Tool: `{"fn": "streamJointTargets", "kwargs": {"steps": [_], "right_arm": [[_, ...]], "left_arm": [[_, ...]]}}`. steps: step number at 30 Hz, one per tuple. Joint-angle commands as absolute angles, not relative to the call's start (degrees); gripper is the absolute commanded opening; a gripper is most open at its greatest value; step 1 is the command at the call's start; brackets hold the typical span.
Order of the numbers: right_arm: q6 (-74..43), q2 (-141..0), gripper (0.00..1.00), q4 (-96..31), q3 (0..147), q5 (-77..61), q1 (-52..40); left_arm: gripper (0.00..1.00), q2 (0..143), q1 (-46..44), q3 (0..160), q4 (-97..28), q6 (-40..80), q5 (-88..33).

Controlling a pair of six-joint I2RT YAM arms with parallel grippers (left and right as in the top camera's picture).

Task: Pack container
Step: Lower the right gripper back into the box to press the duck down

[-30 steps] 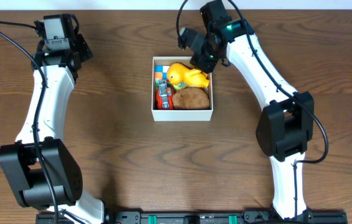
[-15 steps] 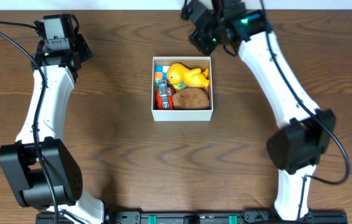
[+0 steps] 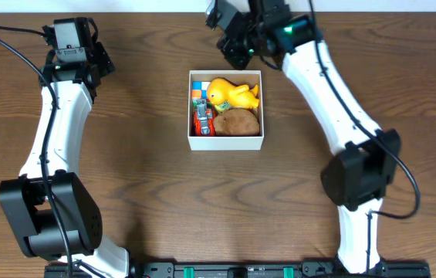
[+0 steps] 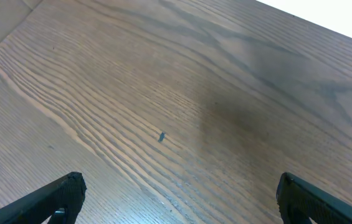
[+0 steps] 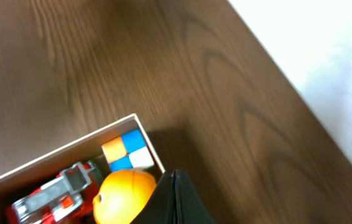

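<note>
The container (image 3: 225,142), a small white box, sits mid-table. It holds a yellow duck toy (image 3: 231,93), a brown plush (image 3: 238,121), a red toy vehicle (image 3: 202,120) and a coloured cube (image 3: 197,94). My right gripper (image 3: 231,48) hovers just behind the box's far edge, shut with nothing in it. In the right wrist view its shut jaws (image 5: 174,186) stand beside the duck (image 5: 123,196), just outside the box wall (image 5: 57,155). My left gripper (image 3: 72,46) is at the far left, open over bare wood (image 4: 185,205).
The table's far edge (image 5: 300,56) runs close behind the right gripper. Black cables (image 3: 1,46) trail from the left arm at the back left. Both arm bases stand at the table's front edge.
The right gripper has lifted away from the duck in the box, moved back and to the left, and shut empty. The left arm has not moved.
</note>
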State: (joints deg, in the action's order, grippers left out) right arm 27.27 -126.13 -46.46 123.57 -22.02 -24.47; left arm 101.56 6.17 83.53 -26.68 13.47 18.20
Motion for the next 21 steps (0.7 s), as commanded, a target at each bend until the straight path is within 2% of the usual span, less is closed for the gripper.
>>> {"fn": "streamJointTargets", "kwargs": {"steps": [1,10,21], "right_arm": [[28.6,-128.9,0.01,-45.9,123.7,-26.3,-24.7],[28.7,-132.4,0.01,-58.8,123.6,-27.9,-25.5],[36.3,-133.3,0.01,-68.4,123.6,-27.9,-26.6]], "left_arm": [[0.98,101.1,6.3,84.2,-26.8,13.2,18.7],[0.98,101.1,6.3,84.2,-26.8,13.2,18.7],[0.98,101.1,6.3,84.2,-26.8,13.2,18.7]]}}
